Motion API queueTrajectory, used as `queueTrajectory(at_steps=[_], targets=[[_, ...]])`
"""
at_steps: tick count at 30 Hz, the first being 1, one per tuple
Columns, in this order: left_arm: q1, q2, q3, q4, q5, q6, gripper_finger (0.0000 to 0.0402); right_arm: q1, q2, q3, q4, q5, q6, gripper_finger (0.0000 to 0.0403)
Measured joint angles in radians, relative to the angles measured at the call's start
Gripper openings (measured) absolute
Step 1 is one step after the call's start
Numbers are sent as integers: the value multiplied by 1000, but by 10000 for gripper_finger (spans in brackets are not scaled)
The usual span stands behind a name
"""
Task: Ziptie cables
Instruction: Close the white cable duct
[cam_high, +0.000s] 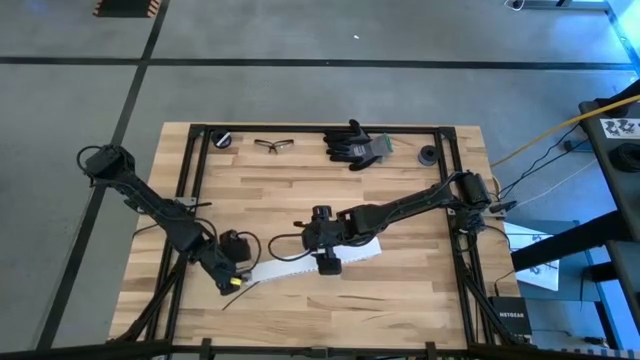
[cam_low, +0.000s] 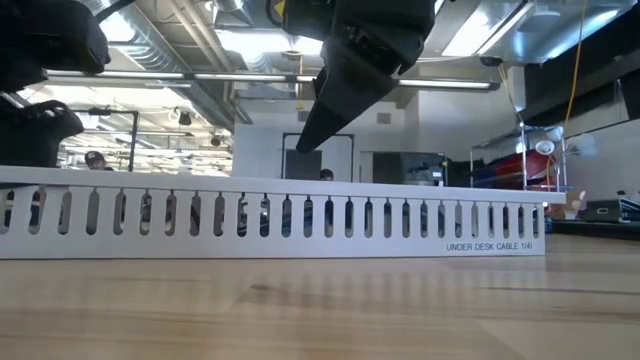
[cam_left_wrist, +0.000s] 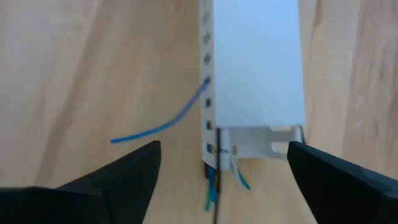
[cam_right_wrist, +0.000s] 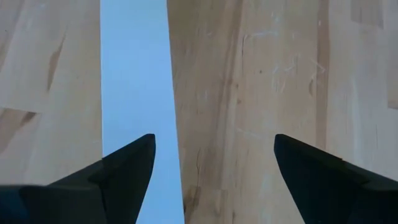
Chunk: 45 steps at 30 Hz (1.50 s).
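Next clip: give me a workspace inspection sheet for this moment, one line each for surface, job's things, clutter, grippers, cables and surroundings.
Surface: wooden table inside a black frame.
Job's things: white slotted rail lies flat near the front; thin wires poke from its end, one blue wire curving out a side slot. No ziptie seen.
Clutter: black gloves, safety glasses and two small black round parts at the far edge.
Grippers: left gripper open, at the rail's end; right gripper open, over the rail.
Cables: yellow and black leads off the table's right.
Surroundings: grey floor, workshop behind.
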Motion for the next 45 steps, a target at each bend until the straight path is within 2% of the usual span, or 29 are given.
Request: queueTrajectory(at_steps=[5, 9, 17, 22, 29, 37, 39, 45], targets=[[-10, 0, 0, 0, 46, -13, 352, 0, 0, 0, -2, 0, 0, 315], [-25, 0, 0, 3, 47, -105, 353, 0, 0, 0, -2, 0, 0, 315], [-26, 0, 0, -3, 13, -118, 354, 0, 0, 0, -6, 18, -3, 315], [-94, -11, 9, 0, 1, -198, 354, 0, 0, 0, -52, 19, 6, 315], [-269, -11, 11, -42, -171, -345, 354, 1, 0, 0, -56, 17, 45, 315], [-435, 53, -6, -44, -504, -410, 354, 1, 0, 0, -36, 16, 63, 315], [-446, 81, -14, -30, -532, -417, 354, 1, 0, 0, -21, 16, 73, 314], [-441, 131, -17, -23, -529, -425, 354, 1, 0, 0, 9, 16, 76, 314]])
